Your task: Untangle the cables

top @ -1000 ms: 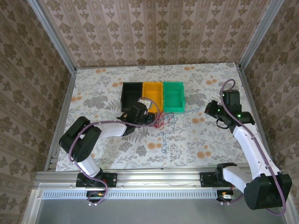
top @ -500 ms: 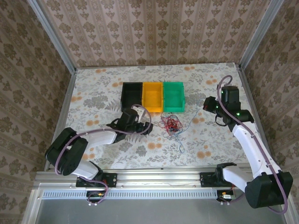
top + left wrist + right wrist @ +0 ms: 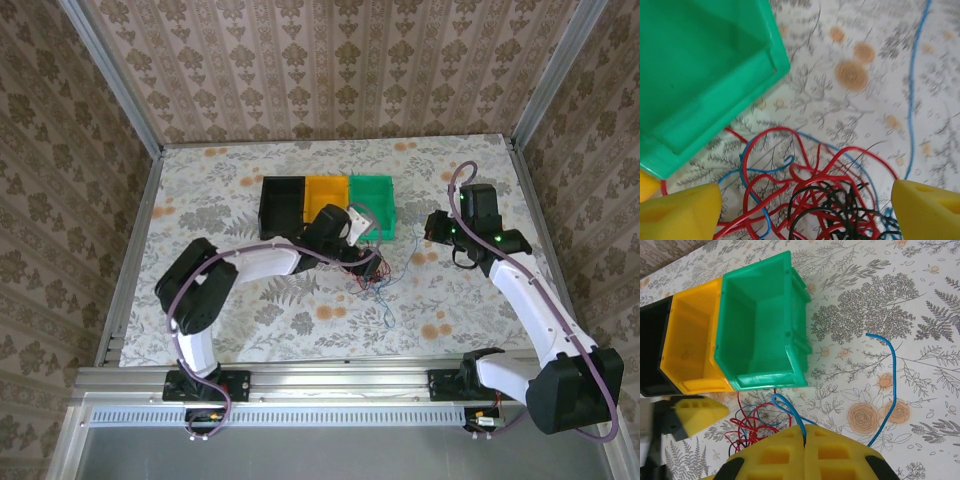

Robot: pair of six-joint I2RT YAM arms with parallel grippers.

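Nearest me on the top cam, the cables (image 3: 372,275) sit in a red-and-black knot a bit right of the middle of the table (image 3: 280,320), at about 6 o'clock from the green bin (image 3: 372,200). The left gripper (image 3: 368,262) hangs right over that knot. On its wrist cam the yellow fingertips (image 3: 680,212) are spread wide, one on each side of the tangle, with nothing clamped. The red and black loops just lie on the cloth between them.

The right gripper (image 3: 432,228) is at roughly 2 o'clock from the knot, near it but clear of it. Its wrist cam shows the pads pressed tight together with the blue cable (image 3: 893,370) running straight into the seam, so it's pinching that one. The rest of that cable arcs out over the table toward 3 o'clock.

Farthest back, three bins stand touching in a row: the black bin (image 3: 283,205) at the 9 o'clock end, the yellow bin (image 3: 325,185) in the middle, and the green one at the 3 o'clock end.
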